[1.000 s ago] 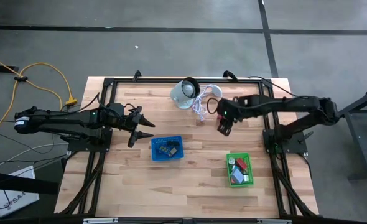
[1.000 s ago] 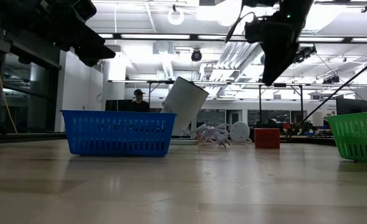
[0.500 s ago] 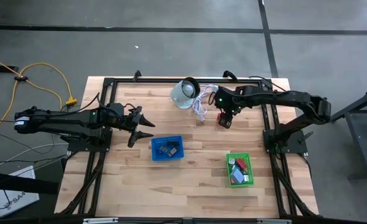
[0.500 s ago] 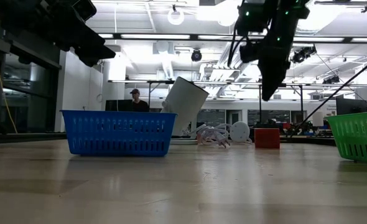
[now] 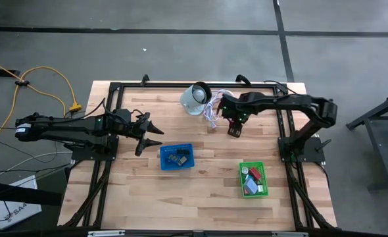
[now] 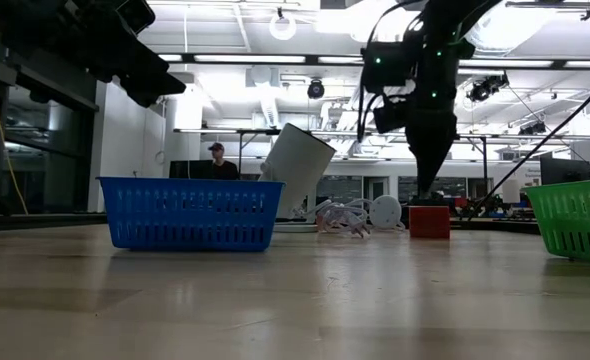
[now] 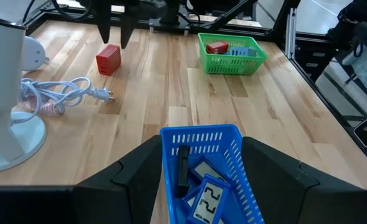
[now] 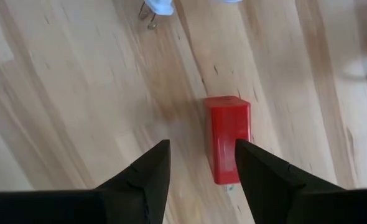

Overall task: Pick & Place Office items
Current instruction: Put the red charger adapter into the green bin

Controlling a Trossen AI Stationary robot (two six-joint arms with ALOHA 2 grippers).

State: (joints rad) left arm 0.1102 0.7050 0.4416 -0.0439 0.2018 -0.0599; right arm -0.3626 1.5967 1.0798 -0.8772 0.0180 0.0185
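A red block (image 8: 229, 138) lies flat on the wood near the white round device (image 5: 195, 99) and its cable (image 5: 213, 113). My right gripper (image 8: 199, 171) is open and points down just above the block (image 6: 429, 221). The block sits toward one finger of the gap, and nothing touches it. It also shows in the left wrist view (image 7: 108, 60) below the right gripper (image 7: 115, 28). My left gripper (image 5: 156, 136) is open and waits above and left of the blue basket (image 5: 176, 157), which holds dark rectangles (image 7: 202, 199). The green basket (image 5: 252, 179) holds red and blue pieces.
The device's cable plug (image 7: 102, 94) lies a short way from the red block. The blue basket (image 6: 190, 212) stands mid-table, the green basket (image 6: 575, 215) nearer the right edge. Bare wood lies between them and along the near edge. A person (image 6: 216, 160) sits in the room beyond.
My right gripper has come down toward the red block and shifted a little toward the table's left, tipping until its fingers point straight down over the block. The block has stayed put. The left arm has kept still.
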